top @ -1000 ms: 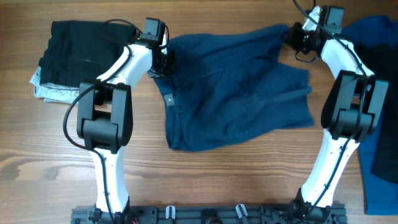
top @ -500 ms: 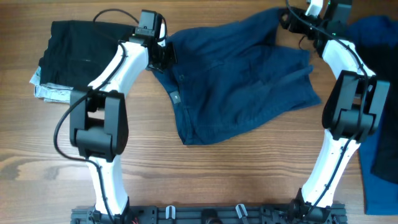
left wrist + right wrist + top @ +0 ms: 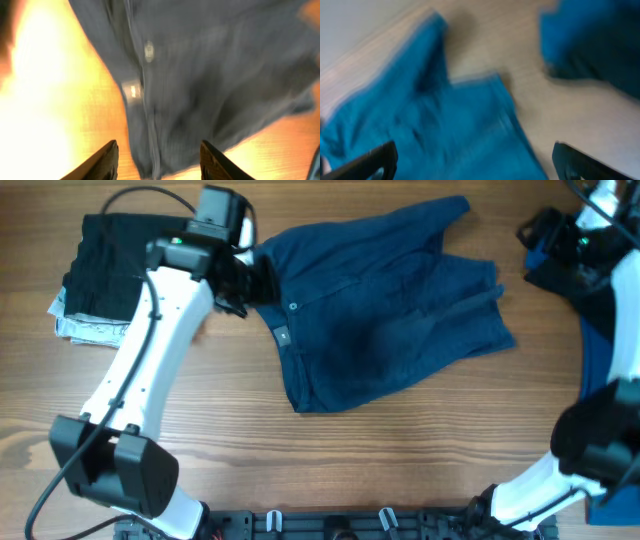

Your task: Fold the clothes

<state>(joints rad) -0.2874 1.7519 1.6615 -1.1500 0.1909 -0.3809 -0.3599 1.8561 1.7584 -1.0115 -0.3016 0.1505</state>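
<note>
1. The navy trousers [image 3: 390, 320] lie spread across the upper middle of the frame, flat on the wooden surface [image 3: 400, 470]. The waistband and its small button [image 3: 292, 306] are toward the upper left, and the legs run off to the upper right. They sit where they did half a second ago. The dragging and straightening seen a second ago looks finished.
2. The left pincer [image 3: 250, 280] hovers at the waistband corner, but its arm has risen. In its own blurred view the fingers [image 3: 111, 159] stand apart with the cloth below them, so it looks released.
3. The right pincer [image 3: 472, 160] was at the leg end a second ago. It has swung away to the upper right corner, jaws spread wide and holding nothing, and the leg end now lies free.
4. Further out, a black garment [image 3: 115, 255] sits on a pale patterned piece [image 3: 85, 330] at the upper left. Royal blue cloth [image 3: 592, 380] lies along the right edge.
5. My reading: the laying-out is done and no fold is made yet. Both arms have let go to take a fresh hold. A leg-over-leg fold seems the likely next step, though the rumpled legs may need care.
</note>
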